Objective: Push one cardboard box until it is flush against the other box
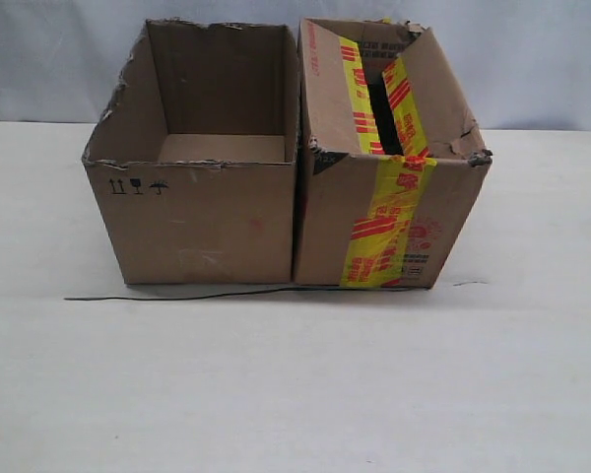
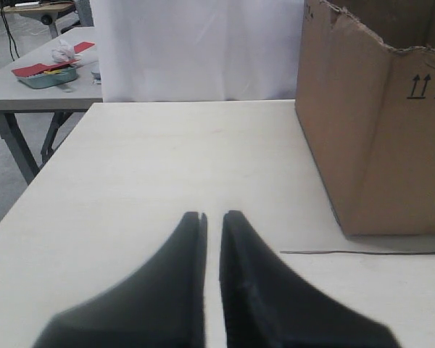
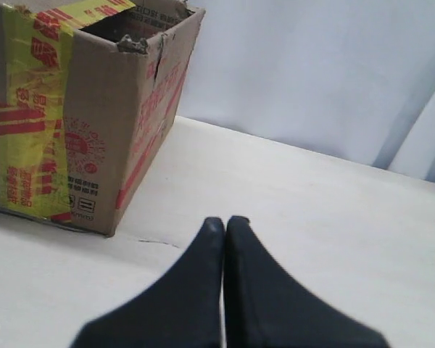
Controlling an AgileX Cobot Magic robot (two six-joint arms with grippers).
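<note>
White table (image 1: 295,394) holds the plain box (image 1: 202,212) left of centre, the taped box (image 1: 384,212) seemingly flush beside it; with jaws together on your left gripper (image 2: 212,216) and right gripper (image 3: 225,221), press low and square only if a gap shows.

Plain box (image 1: 202,212) & taped box (image 1: 384,217) touching; table (image 1: 295,394) open L, R, front; thin wire (image 1: 227,294) along front bases.

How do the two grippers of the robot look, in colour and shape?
Both the left gripper and the right gripper have two matte black fingers, broad at the base and tapering to blunt tips. No markings or cables show on them.
</note>
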